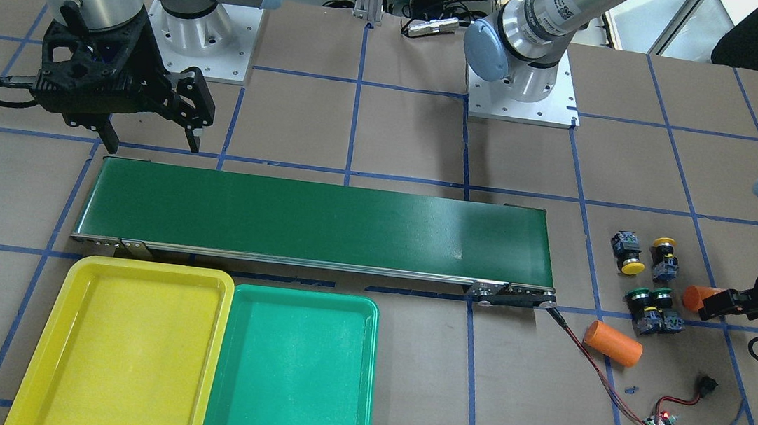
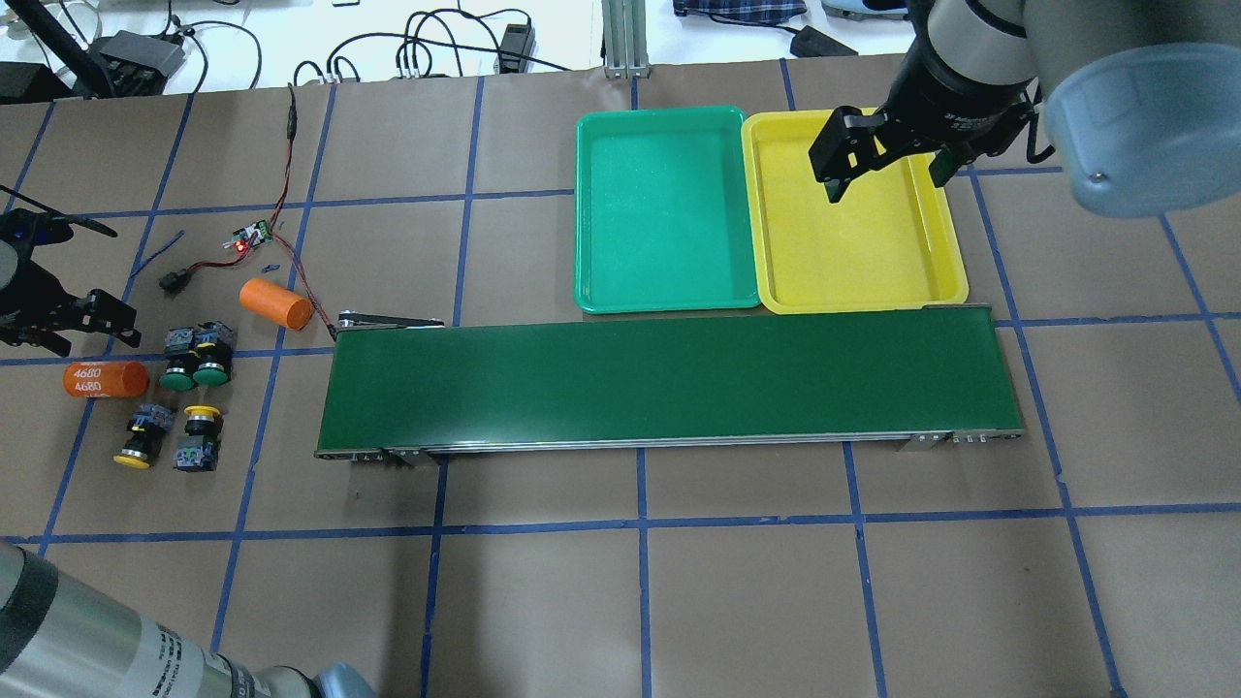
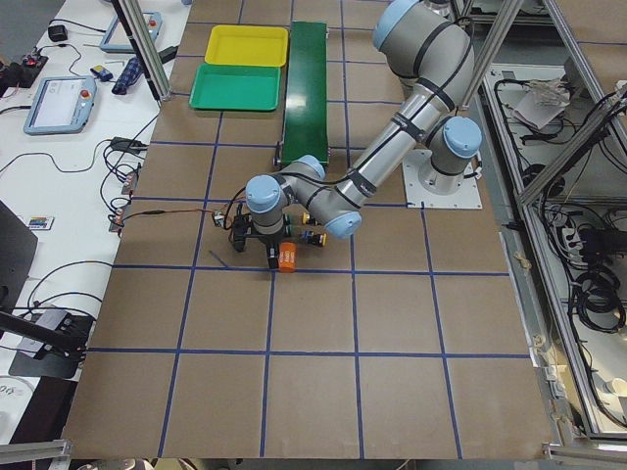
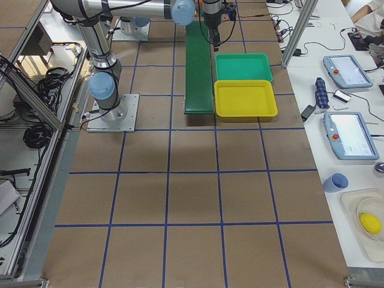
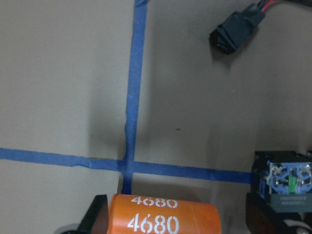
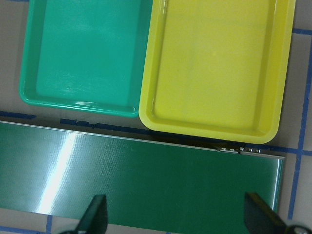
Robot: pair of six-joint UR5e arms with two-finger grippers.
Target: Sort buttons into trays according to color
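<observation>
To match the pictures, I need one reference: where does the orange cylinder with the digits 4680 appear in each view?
Front-facing: cylinder at far right, mid-height.
Overhead: cylinder at far left, mid-height.
Exterior left: cylinder left of centre.
Exterior right: not in it.
Left wrist: cylinder at bottom centre, digits readable.
Right wrist: not in it.
Landmark: the green buttons lie just beside it.

Yellow tray (image 1: 124, 355), green tray (image 1: 295, 373)

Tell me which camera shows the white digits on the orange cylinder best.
Left wrist-mounted: the orange cylinder with white digits sits close, 4680 sharp, twice. Overhead exterior shows them smaller. Front-facing shows only its end; exterior left, a tiny orange shape; the rest miss it.
</observation>
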